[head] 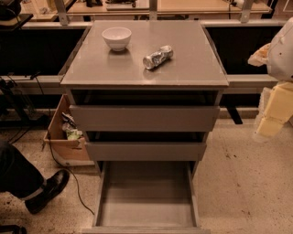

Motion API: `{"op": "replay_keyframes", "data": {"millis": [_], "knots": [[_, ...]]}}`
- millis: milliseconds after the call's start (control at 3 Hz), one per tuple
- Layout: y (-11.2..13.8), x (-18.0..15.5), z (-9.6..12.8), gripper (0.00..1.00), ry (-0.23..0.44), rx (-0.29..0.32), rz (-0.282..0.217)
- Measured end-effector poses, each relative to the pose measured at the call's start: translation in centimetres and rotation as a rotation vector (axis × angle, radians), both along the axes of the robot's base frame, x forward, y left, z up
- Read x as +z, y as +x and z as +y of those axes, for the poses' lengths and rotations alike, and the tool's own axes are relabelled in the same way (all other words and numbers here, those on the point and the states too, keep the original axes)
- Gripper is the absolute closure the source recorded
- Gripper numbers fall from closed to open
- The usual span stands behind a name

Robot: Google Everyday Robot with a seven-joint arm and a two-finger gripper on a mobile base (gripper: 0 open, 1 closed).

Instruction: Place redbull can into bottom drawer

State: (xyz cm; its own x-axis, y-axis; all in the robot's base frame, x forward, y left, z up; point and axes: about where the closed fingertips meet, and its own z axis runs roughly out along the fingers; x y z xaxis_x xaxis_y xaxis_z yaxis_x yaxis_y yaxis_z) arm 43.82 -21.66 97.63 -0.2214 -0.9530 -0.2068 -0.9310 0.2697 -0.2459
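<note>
One redbull can (158, 57) lies on cabinet top (187, 71), well apart from hand (273, 114); grip unclear.

A speckled pale floor (247, 183) lay underneath; a cardboard box (62, 150) sat at left, with wooden benches (192, 6) behind under warm light.

1. The redbull can (158, 57) is slim, shiny silver and crumpled-looking. It lies on its side, askew, on the desk (197, 68), above and well to the left of the jaws, which hang at the right edge of the view.
2. The bottom drawer (146, 201), lowest of three, is a grey shallow tray pulled open, its flat floor showing. It sits below and left of the jaws, well apart.
</note>
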Motion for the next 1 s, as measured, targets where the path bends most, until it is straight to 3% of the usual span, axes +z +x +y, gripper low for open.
{"op": "replay_keyframes", "data": {"millis": [333,667,1000], "knots": [[0.0,0.0,0.0,0.0,0.0,0.0,0.0],[3.9,-0.8,1.6,0.0,0.003,-0.001,-0.056],[11.6,-1.6,4.2,0.0,0.04,-0.036,-0.151]]}}
